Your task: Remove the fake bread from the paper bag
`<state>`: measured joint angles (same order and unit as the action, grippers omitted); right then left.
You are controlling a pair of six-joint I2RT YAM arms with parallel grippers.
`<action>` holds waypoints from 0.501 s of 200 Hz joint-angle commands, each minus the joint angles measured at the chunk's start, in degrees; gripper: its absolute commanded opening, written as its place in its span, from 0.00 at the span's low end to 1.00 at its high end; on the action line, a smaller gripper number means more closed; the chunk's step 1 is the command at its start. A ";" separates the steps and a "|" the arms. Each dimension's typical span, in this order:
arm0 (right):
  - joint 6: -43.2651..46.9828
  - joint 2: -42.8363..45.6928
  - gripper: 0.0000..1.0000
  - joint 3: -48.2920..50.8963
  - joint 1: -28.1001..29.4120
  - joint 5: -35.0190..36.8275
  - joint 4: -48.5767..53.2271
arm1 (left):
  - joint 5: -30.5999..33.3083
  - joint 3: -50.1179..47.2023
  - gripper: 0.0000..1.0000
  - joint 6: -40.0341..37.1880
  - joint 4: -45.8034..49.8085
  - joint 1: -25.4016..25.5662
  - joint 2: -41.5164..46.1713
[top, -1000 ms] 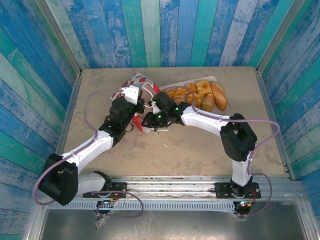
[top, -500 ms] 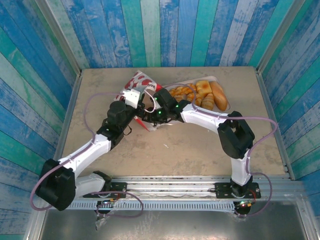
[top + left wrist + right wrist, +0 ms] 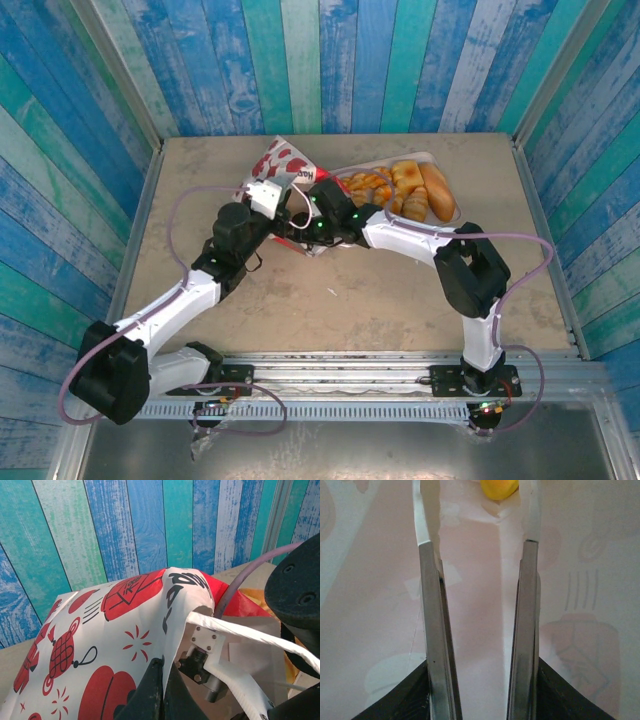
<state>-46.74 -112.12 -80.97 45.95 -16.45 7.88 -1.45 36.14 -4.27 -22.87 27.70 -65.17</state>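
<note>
The paper bag (image 3: 281,160), red and white, lies tipped on its side with its mouth facing the arms. My left gripper (image 3: 283,203) is shut on the bag's upper rim; in the left wrist view its fingers (image 3: 167,672) pinch the white edge of the bag (image 3: 100,630). My right gripper (image 3: 312,222) is at the bag's mouth, shut on the metal tongs (image 3: 432,630), whose white-tipped arms stand apart inside the bag. One yellow fake bread (image 3: 499,487) lies at the bag's far end, beyond the tong tips. My right gripper's black fingers (image 3: 415,692) press the tong arms from outside.
A flat white tray (image 3: 432,157) at the back right holds several fake breads (image 3: 412,190). Blue striped walls close in the table on three sides. The right arm's black body (image 3: 300,595) crowds the bag's mouth.
My left gripper has held the bag's rim roughly in place. The right gripper has moved to the mouth, and the tong arms have spread wider.
</note>
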 commanded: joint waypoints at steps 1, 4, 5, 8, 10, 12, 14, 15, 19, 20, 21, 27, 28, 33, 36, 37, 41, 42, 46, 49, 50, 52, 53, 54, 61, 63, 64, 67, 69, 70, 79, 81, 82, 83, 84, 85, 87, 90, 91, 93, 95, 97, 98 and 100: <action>-1.25 0.75 0.49 0.14 -0.73 2.24 -3.16 | -2.50 2.40 0.00 -0.33 -0.39 0.07 2.06; -1.25 0.64 0.49 -0.04 -0.77 2.09 -3.32 | -2.42 2.37 0.00 -0.25 -0.27 0.07 2.00; -1.25 0.57 0.49 -0.10 -0.78 2.06 -3.36 | -2.42 2.36 0.00 -0.18 -0.26 0.07 1.98; -1.25 0.34 0.49 -0.21 -0.73 1.85 -3.70 | -2.34 2.19 0.00 -0.21 -0.18 0.07 1.97; -1.18 0.21 0.49 -0.34 -0.77 1.75 -3.91 | -2.28 2.14 0.00 -0.14 -0.16 0.07 1.97; -1.10 0.03 0.49 -0.44 -0.78 1.59 -4.21 | -2.14 2.10 0.00 -0.13 -0.16 0.11 1.97; -1.03 -0.08 0.49 -0.60 -0.78 1.42 -4.43 | -1.97 1.99 0.00 0.03 -0.09 0.10 1.93; -0.97 -0.15 0.49 -0.64 -0.78 1.33 -4.53 | -1.93 1.95 0.00 0.04 -0.03 0.09 1.91; -0.85 -0.41 0.49 -0.97 -0.82 1.03 -4.96 | -1.66 1.89 0.00 0.17 0.10 0.07 1.84; -0.78 -0.49 0.49 -1.00 -0.80 1.01 -5.06 | -1.64 1.86 0.00 0.20 0.15 0.07 1.82; -0.75 -0.57 0.49 -1.11 -0.79 0.90 -5.15 | -1.59 1.84 0.00 0.22 0.17 0.03 1.76; -0.35 -0.97 0.49 -1.56 -0.78 0.60 -5.69 | -1.45 1.78 0.00 0.20 0.49 0.07 1.65; -0.27 -1.03 0.49 -1.61 -0.78 0.61 -5.73 | -1.45 1.76 0.00 0.17 0.56 0.07 1.59; 0.00 -1.24 0.49 -1.93 -0.78 0.55 -6.10 | -1.49 1.81 0.00 0.15 0.85 0.07 1.41; 0.17 -1.38 0.49 -2.07 -0.79 0.58 -6.43 | -1.57 1.79 0.00 0.19 0.94 0.07 1.32; 0.25 -1.45 0.49 -2.12 -0.78 0.56 -6.54 | -1.60 1.81 0.00 0.16 1.01 0.07 1.30; 0.45 -1.72 0.50 -2.32 -0.82 0.46 -6.98 | -1.81 1.78 0.00 0.21 1.12 0.07 1.19; 0.52 -1.75 0.50 -2.34 -0.80 0.45 -7.12 | -1.81 1.76 0.00 0.22 1.19 0.07 1.19; 0.82 -2.06 0.50 -2.54 -0.78 0.25 -7.68 | -2.14 1.78 0.00 0.24 1.30 0.07 1.10; 1.04 -2.26 0.50 -2.76 -0.78 -0.03 -7.90 | -2.30 1.75 0.00 0.23 1.26 0.07 1.03; 1.08 -2.34 0.50 -2.82 -0.78 -0.10 -7.98 | -2.40 1.70 0.00 0.23 1.34 0.07 1.02; 1.12 -2.61 0.50 -2.97 -0.78 -0.28 -8.04 | -2.52 1.73 0.00 0.23 1.41 0.07 1.01; 1.16 -2.68 0.50 -3.15 -0.78 -0.35 -8.00 | -2.60 1.74 0.00 0.23 1.46 0.07 1.01; 1.19 -2.76 0.50 -3.28 -0.82 -0.43 -7.98 | -2.68 1.74 0.00 0.23 1.49 0.07 1.01; 1.14 -3.53 0.50 -4.06 -0.92 -0.83 -7.46 | -2.86 1.64 0.00 0.35 1.76 0.07 1.01; 1.06 -3.65 0.50 -4.23 -0.99 -0.88 -7.31 | -2.99 1.65 0.00 0.37 1.84 0.07 1.01; 1.05 -3.78 0.50 -4.30 -0.97 -0.87 -7.24 | -3.01 1.65 0.00 0.34 1.90 0.07 1.01; 0.87 -3.95 0.50 -4.52 -1.02 -0.98 -7.11 | -3.09 1.65 0.00 0.34 1.95 0.07 1.01; 0.76 -4.09 0.50 -4.58 -0.97 -0.96 -7.03 | -3.11 1.65 0.00 0.32 1.98 0.09 1.07; 0.76 -4.17 0.50 -4.61 -1.01 -0.96 -7.01 | -3.16 1.65 0.00 0.32 2.01 0.08 1.08; 0.51 -4.64 0.51 -4.66 -1.09 -1.18 -7.35 | -3.53 1.48 0.00 0.52 2.12 0.07 1.18; 0.47 -4.81 0.51 -4.64 -1.08 -1.21 -7.48 | -3.62 1.41 0.00 0.57 2.09 0.07 1.18; 0.49 -4.79 0.51 -4.64 -1.06 -1.26 -7.55 | -3.63 1.44 0.00 0.57 2.11 0.07 1.18; 0.50 -4.83 0.51 -4.64 -1.05 -1.24 -7.58 | -3.68 1.42 0.00 0.58 2.12 0.07 1.14; 0.51 -4.89 0.51 -4.68 -1.05 -1.32 -7.60 | -3.66 1.40 0.00 0.62 2.13 0.11 1.16; 0.46 -4.97 0.51 -4.70 -1.09 -1.40 -7.65 | -3.74 1.40 0.00 0.60 2.13 0.09 1.22; 0.50 -5.07 0.51 -4.78 -1.12 -1.42 -7.76 | -3.91 1.32 0.00 0.63 2.09 0.08 1.26; 0.58 -5.27 0.51 -4.95 -1.06 -1.53 -7.83 | -4.03 1.36 0.00 0.66 2.08 0.06 1.25; 0.59 -5.29 0.51 -5.01 -1.10 -1.55 -7.86 | -4.10 1.37 0.00 0.71 2.08 0.07 1.26; 0.64 -5.41 0.51 -5.15 -1.08 -1.67 -7.85 | -4.20 1.39 0.00 0.70 2.05 0.07 1.27; 0.72 -5.51 0.51 -5.23 -1.02 -1.67 -7.87 | -4.29 1.39 0.00 0.70 2.20 0.07 1.20; 0.80 -5.62 0.51 -5.36 -1.06 -1.79 -7.88 | -4.33 1.39 0.00 0.68 2.21 0.11 1.19; 0.83 -5.68 0.51 -5.39 -1.05 -1.86 -7.88 | -4.38 1.34 0.00 0.72 2.21 0.09 1.18; 0.92 -5.82 0.51 -5.48 -1.04 -1.95 -7.88 | -4.42 1.44 0.00 0.68 2.22 0.12 1.18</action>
<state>-46.68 -115.87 -83.99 45.56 -18.33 2.83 -1.69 36.16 -4.21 -20.80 27.35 -65.17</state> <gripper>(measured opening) 0.509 0.048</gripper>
